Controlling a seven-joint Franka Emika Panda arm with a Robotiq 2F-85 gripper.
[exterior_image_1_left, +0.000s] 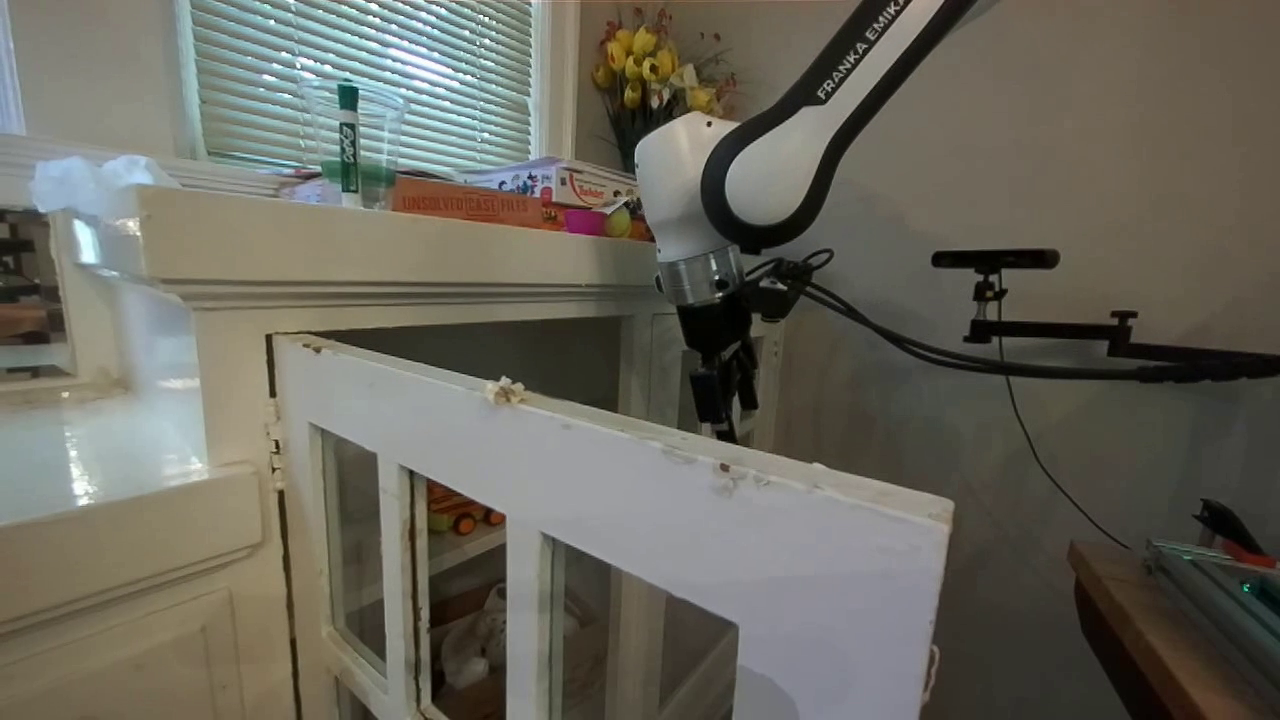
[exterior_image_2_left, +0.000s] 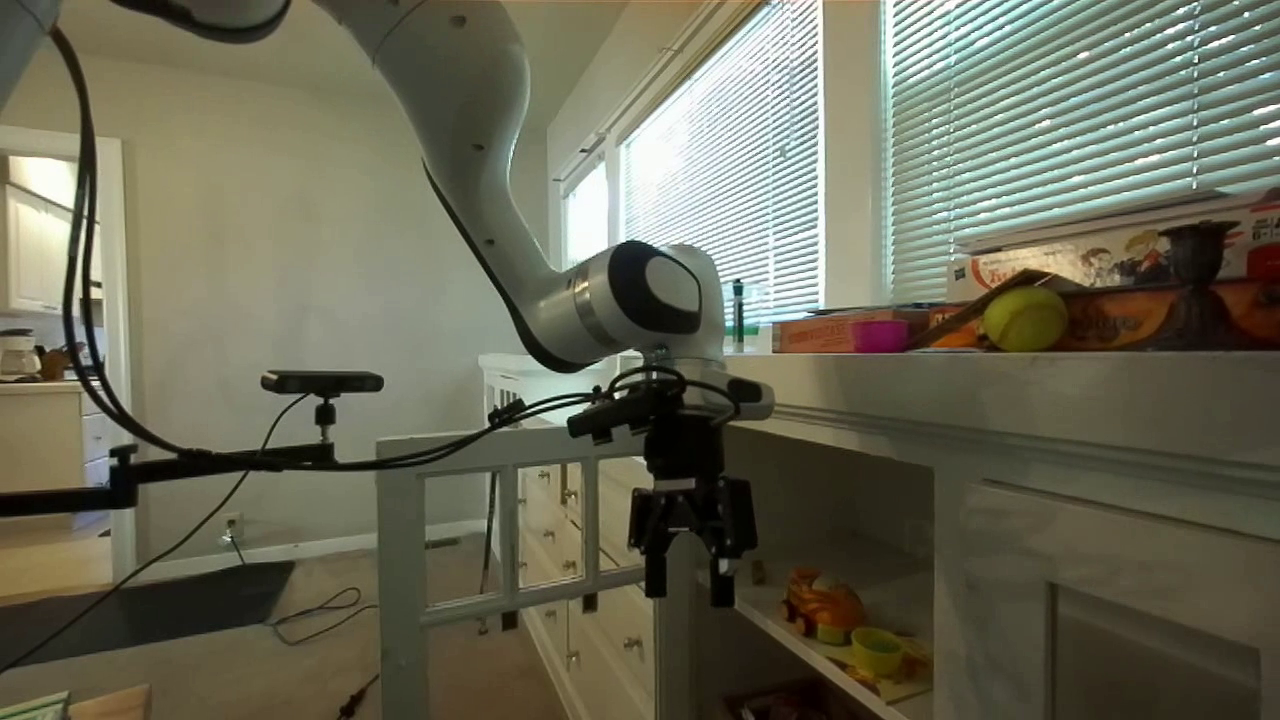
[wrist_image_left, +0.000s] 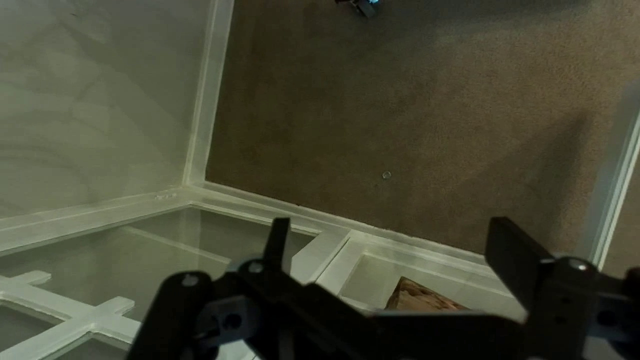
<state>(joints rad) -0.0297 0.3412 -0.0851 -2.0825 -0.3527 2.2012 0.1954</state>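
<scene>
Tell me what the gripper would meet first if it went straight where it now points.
Probably the carpet, since the open gripper points down; depth is unclear, so the cabinet frame might come first.

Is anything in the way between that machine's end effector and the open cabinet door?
Nothing visible. In both exterior views, the end effector hangs near the open cabinet door. In an exterior view, black cables cross the door's upper part, above the end effector's tips; how near the door they run, I can't tell.
</scene>
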